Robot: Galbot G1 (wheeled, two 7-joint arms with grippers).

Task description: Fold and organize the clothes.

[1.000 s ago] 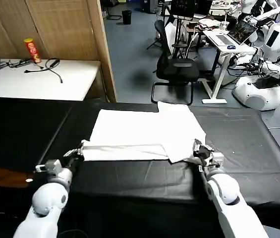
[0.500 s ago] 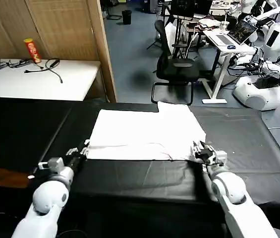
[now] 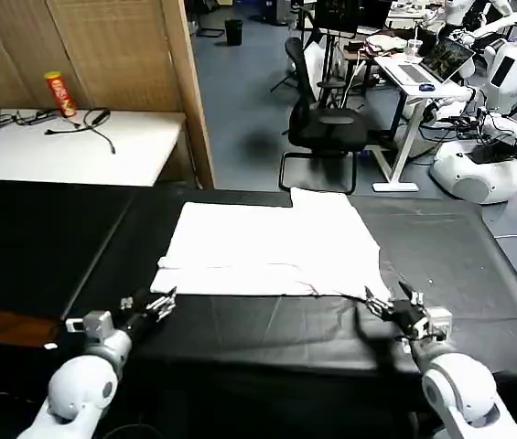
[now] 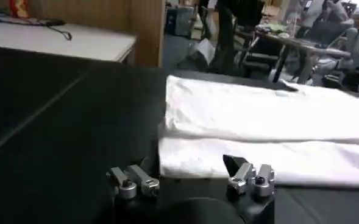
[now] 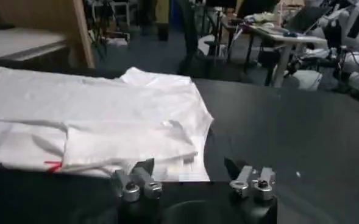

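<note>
Your T-shirt (image 3: pixel 272 247) now lies flat mid-desk (image 3: pixel 478 265), its near strip folded over and released. Both arms have backed off it toward you: the left gripper (image 3: pixel 153 305) sits off its near-left corner, the right gripper (image 3: pixel 388 306) off its near-right corner, jaws apart and empty. One fold looks done; the next needs fresh grips.

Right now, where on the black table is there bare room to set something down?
Bare black table lies left of the T-shirt, and again right of it toward the far right edge. The near strip is crowded: the left gripper and right gripper, jaws open, sit just short of the shirt's near hem.
</note>
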